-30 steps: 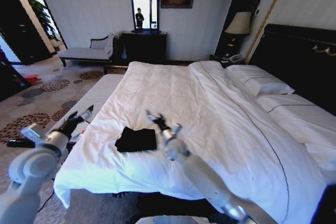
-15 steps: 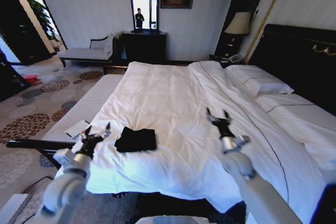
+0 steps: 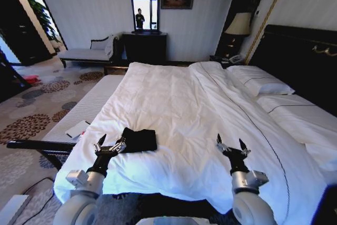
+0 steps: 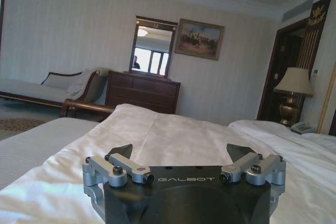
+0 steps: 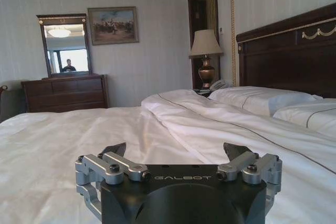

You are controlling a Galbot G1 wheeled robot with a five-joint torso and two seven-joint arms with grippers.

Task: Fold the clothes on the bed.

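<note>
Shirt [image 3: 138, 139] lies folded on bed [image 3: 174, 98] near its foot edge, 11 o'clock. Left gripper [image 3: 109, 145] beside it, right gripper [image 3: 231, 147] well apart; both jaws apart. Limp cotton; pinch hem corners.

Daylight floods the wide white-duveted bed [image 3: 174, 109], its near edge by the left pincer [image 3: 109, 144] glowing almost blown out. Beyond both pincers, the wood-framed wall mirror [image 3: 145, 5] reflects a bright window. The head view bows straight lines at its edges and darkens in the corners. In the wrist views the black metal pincer bases sit slightly soft.
</note>
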